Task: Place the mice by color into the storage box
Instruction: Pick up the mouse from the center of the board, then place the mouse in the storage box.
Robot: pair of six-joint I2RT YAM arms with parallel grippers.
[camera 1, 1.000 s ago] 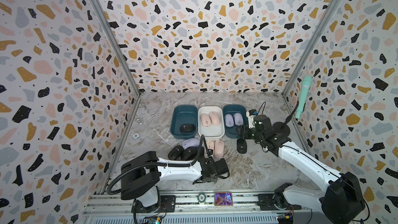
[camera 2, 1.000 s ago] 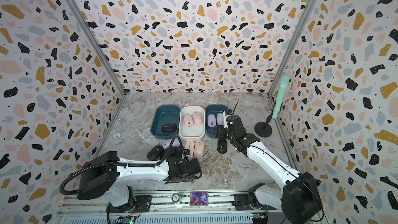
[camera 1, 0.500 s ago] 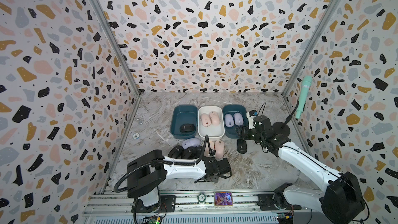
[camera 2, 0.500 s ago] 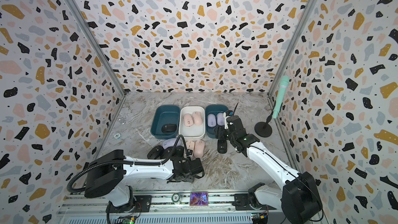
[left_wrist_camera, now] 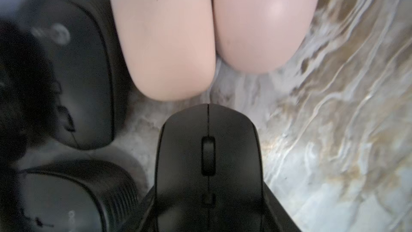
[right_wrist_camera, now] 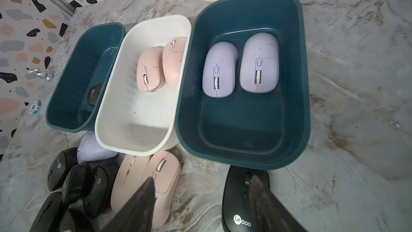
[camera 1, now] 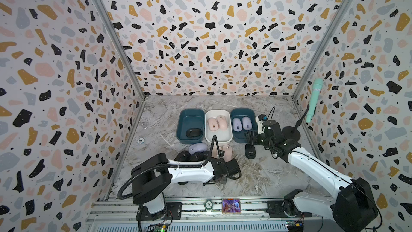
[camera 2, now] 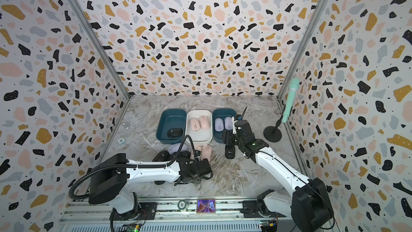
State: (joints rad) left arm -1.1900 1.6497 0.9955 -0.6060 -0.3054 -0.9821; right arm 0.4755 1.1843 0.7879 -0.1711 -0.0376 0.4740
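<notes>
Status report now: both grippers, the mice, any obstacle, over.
Left gripper shut on a black mouse. Right gripper open over the black Lecoo mouse. Two loose pink mice close ahead of the held mouse.

Bins [camera 1: 189, 119] are teal and white, walls [camera 1: 200, 41] terrazzo-speckled (mice [camera 1: 213, 124] black, pink, lavender).

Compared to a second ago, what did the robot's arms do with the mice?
The left arm swung a little forward and inward, and the left gripper closed on a black mouse, apparently gripping it. The right gripper stayed open over the Lecoo mouse. The loose pink mice and everything else stayed put.
</notes>
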